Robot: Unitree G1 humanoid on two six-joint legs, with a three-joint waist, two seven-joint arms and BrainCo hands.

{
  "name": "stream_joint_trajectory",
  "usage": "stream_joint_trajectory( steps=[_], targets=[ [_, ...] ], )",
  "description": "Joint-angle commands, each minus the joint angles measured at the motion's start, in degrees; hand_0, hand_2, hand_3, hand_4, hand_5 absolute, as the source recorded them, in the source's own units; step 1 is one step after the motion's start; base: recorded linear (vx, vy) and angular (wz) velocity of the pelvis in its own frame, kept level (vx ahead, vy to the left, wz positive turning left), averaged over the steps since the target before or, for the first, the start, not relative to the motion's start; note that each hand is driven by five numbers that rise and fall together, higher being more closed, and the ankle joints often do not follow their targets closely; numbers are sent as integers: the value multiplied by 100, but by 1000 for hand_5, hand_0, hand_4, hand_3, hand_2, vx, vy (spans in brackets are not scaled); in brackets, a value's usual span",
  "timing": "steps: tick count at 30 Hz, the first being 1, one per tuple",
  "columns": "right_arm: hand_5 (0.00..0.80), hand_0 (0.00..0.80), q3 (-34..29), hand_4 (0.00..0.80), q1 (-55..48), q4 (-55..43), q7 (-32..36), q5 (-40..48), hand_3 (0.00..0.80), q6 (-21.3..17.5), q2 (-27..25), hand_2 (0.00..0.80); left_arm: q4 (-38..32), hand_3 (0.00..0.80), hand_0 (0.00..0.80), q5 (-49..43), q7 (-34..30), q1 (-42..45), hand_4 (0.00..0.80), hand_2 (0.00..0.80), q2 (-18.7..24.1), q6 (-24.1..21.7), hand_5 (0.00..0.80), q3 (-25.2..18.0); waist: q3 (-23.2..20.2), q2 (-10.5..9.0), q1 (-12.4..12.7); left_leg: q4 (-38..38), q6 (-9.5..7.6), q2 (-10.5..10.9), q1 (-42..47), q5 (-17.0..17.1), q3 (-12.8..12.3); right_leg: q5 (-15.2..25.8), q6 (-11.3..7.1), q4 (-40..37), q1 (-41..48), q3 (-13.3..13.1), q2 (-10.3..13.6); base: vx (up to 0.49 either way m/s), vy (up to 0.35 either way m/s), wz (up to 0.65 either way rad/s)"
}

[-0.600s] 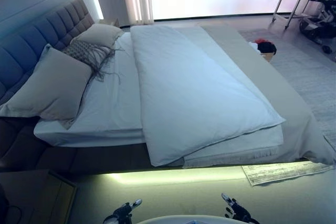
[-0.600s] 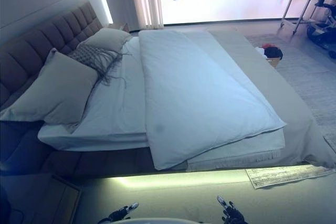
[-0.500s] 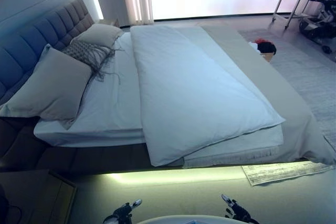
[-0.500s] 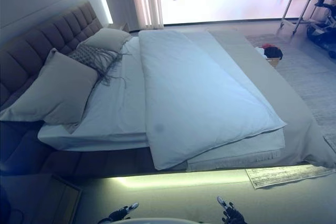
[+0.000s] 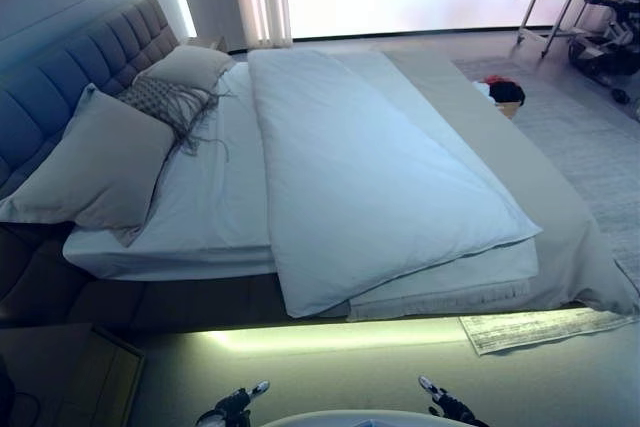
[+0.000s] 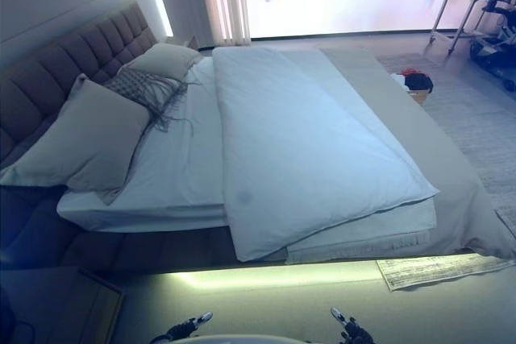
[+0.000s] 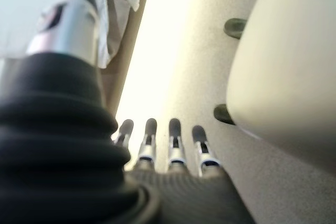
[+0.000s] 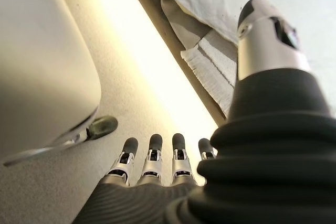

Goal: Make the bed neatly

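Hands, left hand (image 5: 236, 407) and right hand (image 5: 446, 405), half cut off, fingers straight, below duvet (image 5: 360, 177).

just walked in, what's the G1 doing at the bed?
Nothing is being handled yet. The robot stands at the side of the bed with both hands low and empty: left hand and right hand, fingers straight in both wrist views, floor beyond them. The white duvet lies folded over on itself, covering only part of the mattress and leaving the sheet bare next to the pillows. The bed is not yet made.
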State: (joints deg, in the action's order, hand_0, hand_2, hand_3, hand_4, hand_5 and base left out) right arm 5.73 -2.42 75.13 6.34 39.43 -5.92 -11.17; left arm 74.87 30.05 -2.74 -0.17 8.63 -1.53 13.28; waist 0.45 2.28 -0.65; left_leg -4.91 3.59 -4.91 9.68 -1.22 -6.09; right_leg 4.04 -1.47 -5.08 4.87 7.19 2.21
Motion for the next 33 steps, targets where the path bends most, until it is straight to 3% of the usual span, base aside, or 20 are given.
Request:
stream_joint_trajectory(
  steps=[1,5,10,16,19,20,23,25,29,31,33],
  targets=[
    [0,0,147,0,536,354,55,-106,0,-136,177,0,438,0,0,-78,34,-287,0,0,-71,-1,0,-65,131,-284,-31,-9,-226,265,-53,62,-59,-16,-323,8,195,-83,242,32,-9,0],
    [0,0,177,0,530,347,83,-84,0,-80,176,0,439,0,0,-68,45,-290,0,0,-68,4,0,-72,152,-279,-38,-9,-227,258,-58,78,-61,-22,-313,8,197,-88,235,38,-17,0],
    [0,0,229,0,603,432,-39,-304,0,391,159,0,430,0,0,-124,89,-357,0,0,-60,35,0,-66,218,-273,-30,-9,-223,237,-55,106,-52,-33,-288,8,201,-98,217,36,-32,0],
    [0,0,238,0,586,601,-270,-488,0,598,164,0,485,0,0,-181,109,-321,0,0,-54,71,0,-106,212,-310,13,47,-218,233,25,76,0,-79,-256,8,299,-58,199,95,-64,0],
    [0,0,264,0,642,558,-290,-514,0,559,141,0,461,0,0,77,172,-311,0,0,-34,4,0,-206,275,-387,17,608,-168,204,-124,-74,24,-90,-190,87,287,-106,211,65,-111,-1],
    [0,0,302,0,669,493,-321,-612,0,598,126,0,433,0,0,174,212,-348,0,0,-16,-27,0,-291,361,-465,25,1205,-137,156,-359,-62,11,-140,-105,236,231,-89,233,1,-144,-2],
    [0,0,486,0,671,337,-344,-804,0,632,43,0,411,0,0,448,215,-442,0,0,-41,-211,0,-393,669,-542,118,3298,55,132,-1707,801,281,-257,184,550,148,-40,217,-52,-142,-6],
    [0,0,533,0,678,291,-414,-938,0,619,-3,0,392,0,0,492,191,-473,0,0,-55,-214,0,-455,798,-484,137,3699,148,105,-2146,1086,419,-300,239,658,154,-80,167,51,28,-14],
    [0,0,421,0,672,365,-389,-920,0,564,-128,0,374,0,0,641,186,-358,0,0,-78,-220,0,-494,893,-191,196,648,248,-367,-1829,1549,95,-494,57,475,561,-277,-24,314,221,-37],
    [0,0,341,0,641,381,-389,-814,0,505,-156,0,389,0,0,588,226,-304,0,0,-88,-210,0,-486,881,-200,263,123,283,-425,-1787,1737,115,-617,17,416,820,-336,-9,297,163,-14],
    [0,0,252,0,602,374,-404,-802,0,474,-158,0,432,0,0,430,307,-258,0,0,-142,-232,0,-580,808,-251,309,108,265,-451,-1774,1588,31,-724,-40,346,1039,-343,98,271,180,15]
  ],
)
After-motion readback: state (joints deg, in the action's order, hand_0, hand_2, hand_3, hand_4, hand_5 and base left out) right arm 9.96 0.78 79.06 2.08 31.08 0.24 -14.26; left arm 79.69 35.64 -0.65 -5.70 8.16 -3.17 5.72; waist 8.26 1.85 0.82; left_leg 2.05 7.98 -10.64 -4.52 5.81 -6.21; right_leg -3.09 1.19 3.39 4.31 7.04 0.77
